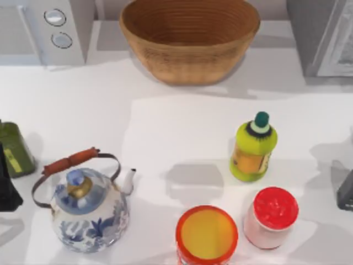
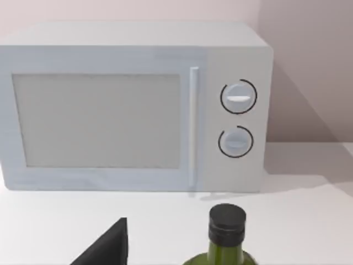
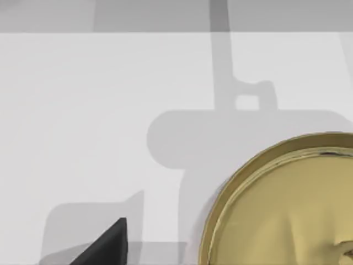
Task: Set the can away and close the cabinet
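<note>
A round gold metal top (image 3: 287,204), which looks like the can's lid, lies close under my right wrist camera on the white table. The grey cabinet (image 1: 320,38) stands at the back right corner; a paler panel (image 1: 341,49) shows on its side, and I cannot tell how its door stands. My right gripper (image 1: 346,190) is a dark shape at the table's right edge, to the right of the red-lidded jar. My left gripper (image 1: 5,187) sits at the left edge beside a green bottle (image 1: 15,149). One dark finger (image 3: 110,243) shows in the right wrist view.
A woven basket (image 1: 190,41) stands at the back centre, with a white microwave (image 1: 55,30) at the back left. A blue-patterned kettle (image 1: 88,210), a yellow-green bottle (image 1: 252,148), a red-lidded jar (image 1: 270,216) and an orange tub with a yellow lid (image 1: 207,234) stand toward the front.
</note>
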Tool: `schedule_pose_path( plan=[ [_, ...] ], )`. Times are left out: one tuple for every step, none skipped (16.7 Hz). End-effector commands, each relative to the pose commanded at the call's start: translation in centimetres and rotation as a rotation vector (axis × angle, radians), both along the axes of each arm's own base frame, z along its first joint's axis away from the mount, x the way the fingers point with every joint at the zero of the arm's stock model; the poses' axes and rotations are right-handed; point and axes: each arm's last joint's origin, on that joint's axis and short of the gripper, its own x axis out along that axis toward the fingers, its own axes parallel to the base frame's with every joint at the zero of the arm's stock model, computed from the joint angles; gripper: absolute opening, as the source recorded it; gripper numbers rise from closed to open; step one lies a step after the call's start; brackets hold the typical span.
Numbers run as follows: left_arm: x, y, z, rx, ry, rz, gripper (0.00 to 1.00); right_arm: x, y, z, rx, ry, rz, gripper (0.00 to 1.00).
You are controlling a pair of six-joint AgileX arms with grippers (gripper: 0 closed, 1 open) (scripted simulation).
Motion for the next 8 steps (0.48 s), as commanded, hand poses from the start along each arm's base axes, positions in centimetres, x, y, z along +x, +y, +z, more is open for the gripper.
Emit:
schedule_pose_path(
  plan=[
    [0.00,0.00,0.00,0.000,0.000,0.000,1.00,0.39,0.10,-0.56,0.000,0.000,0.000,1.00],
    [0.00,0.00,0.00,0.000,0.000,0.000,1.00,0.65,0.27,-1.03,-0.001,0.001,-0.001,1.00],
    [0.00,0.00,0.00,0.000,0.000,0.000,1.00,0.79,0.46,-1.36,-0.001,0.001,-0.001,1.00],
    [0.00,0.00,0.00,0.000,0.000,0.000,1.00,0.85,0.59,-1.53,-0.001,0.002,-0.001,1.00],
    [0.00,0.00,0.00,0.000,0.000,0.000,1.00,0.86,0.60,-1.55,-0.001,0.002,-0.001,1.00],
    [0.00,0.00,0.00,0.000,0.000,0.000,1.00,0.86,0.60,-1.55,-0.001,0.002,-0.001,1.00],
    [0.00,0.00,0.00,0.000,0.000,0.000,1.00,0.86,0.60,-1.55,-0.001,0.002,-0.001,1.00],
    [0.00,0.00,0.00,0.000,0.000,0.000,1.00,0.86,0.60,-1.55,-0.001,0.002,-0.001,1.00]
  ],
)
